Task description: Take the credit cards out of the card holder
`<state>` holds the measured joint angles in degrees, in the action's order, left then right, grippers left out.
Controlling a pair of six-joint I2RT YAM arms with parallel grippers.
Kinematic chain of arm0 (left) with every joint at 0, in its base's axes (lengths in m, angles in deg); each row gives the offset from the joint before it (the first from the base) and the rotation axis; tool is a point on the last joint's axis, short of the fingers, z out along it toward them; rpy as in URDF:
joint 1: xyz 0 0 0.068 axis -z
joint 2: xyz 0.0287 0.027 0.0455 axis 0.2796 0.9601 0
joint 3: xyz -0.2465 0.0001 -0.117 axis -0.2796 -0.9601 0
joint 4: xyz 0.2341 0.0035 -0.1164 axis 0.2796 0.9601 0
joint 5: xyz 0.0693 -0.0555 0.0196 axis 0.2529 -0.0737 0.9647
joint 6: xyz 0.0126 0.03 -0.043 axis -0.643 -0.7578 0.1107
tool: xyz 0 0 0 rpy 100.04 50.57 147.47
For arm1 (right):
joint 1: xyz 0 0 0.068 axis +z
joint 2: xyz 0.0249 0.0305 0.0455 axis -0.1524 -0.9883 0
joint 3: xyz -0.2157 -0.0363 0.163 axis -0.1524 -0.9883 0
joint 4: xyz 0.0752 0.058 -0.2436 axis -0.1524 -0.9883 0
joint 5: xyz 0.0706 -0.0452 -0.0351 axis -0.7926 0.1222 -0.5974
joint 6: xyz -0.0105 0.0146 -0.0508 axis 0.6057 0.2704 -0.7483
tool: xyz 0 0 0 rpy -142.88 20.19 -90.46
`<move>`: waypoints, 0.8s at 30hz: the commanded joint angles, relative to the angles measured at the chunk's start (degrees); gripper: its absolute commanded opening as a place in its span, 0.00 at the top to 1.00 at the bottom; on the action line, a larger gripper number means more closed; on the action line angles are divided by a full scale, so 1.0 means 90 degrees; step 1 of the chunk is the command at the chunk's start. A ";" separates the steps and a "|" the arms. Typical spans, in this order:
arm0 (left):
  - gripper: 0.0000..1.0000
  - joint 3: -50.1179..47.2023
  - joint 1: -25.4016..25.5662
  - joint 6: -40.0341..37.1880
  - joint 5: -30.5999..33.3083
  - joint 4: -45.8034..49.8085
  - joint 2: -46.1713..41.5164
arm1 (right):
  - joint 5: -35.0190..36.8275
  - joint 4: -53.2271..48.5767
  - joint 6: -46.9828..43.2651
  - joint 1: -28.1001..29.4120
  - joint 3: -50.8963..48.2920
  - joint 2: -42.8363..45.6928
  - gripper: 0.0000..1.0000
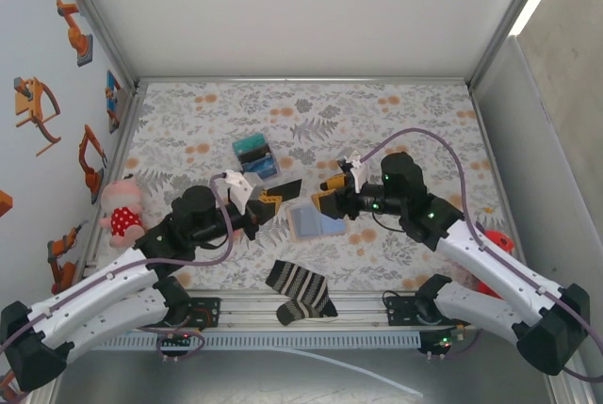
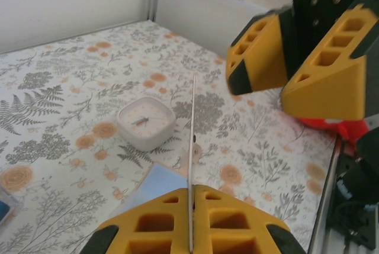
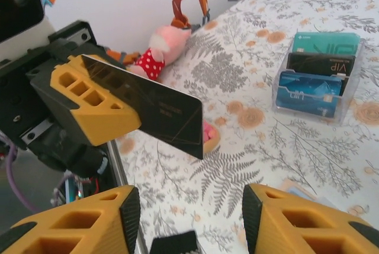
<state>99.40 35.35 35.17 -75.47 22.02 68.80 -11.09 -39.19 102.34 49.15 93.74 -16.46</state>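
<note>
**Left pincer** (image 2: 190, 214): closed on the lower edge of a dark card (image 3: 155, 111), which is held up off the desk (image 1: 415, 121). In the left wrist view the card is edge-on, a thin upright line between the two yellow fingers. In the right wrist view its broad face shows, near black, with faint markings too dim to read.

**Right pincer** (image 3: 190, 214): jaws apart, nothing between them. It faces the left pincer, near the card's free end but apart from it.

**Card holder** (image 1: 316, 223): lies opened flat on the desk, blue-grey inner side up. It sits below the gap between the two pincers, towards the near edge. Whether any cards are left in it cannot be told.

**Clear box** (image 3: 283, 93): stands on the desk behind the pincers. It holds stepped cards: teal at the back and black in the middle, both marked "VIP", and blue in front with white print too small to read.

**White rounded-square object** (image 2: 145, 124): rests on the desk beyond the card, with a small mark on its top.

**Plush pig** (image 1: 121, 211): pink, in a red dotted dress, at the desk's left edge.

**Striped sock** (image 1: 300, 291): at the near edge, between the arm bases.

**Red item** (image 1: 494, 242): at the right edge, partly hidden by the right arm.

**Left wall**: stickers of orange robot arms, with no lettering legible.
</note>
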 commanded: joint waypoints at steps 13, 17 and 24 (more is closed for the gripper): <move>1.00 -0.0280 -0.0039 0.1580 -0.0886 -0.1858 -0.0053 | -0.1354 0.3079 0.1343 0.0045 -0.0159 -0.0625 0.53; 1.00 -0.0239 -0.0039 0.1629 -0.0964 -0.2005 0.0041 | -0.1649 0.3280 0.1426 0.0045 -0.0141 -0.0805 0.59; 1.00 -0.0204 -0.0039 0.1576 -0.0851 -0.1879 0.0109 | -0.2002 0.3422 0.1452 0.0045 -0.0090 -0.0859 1.00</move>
<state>97.30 35.33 48.87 -82.62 6.52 69.78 -26.37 -11.09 115.22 49.10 91.80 -24.54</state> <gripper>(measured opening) 0.044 0.063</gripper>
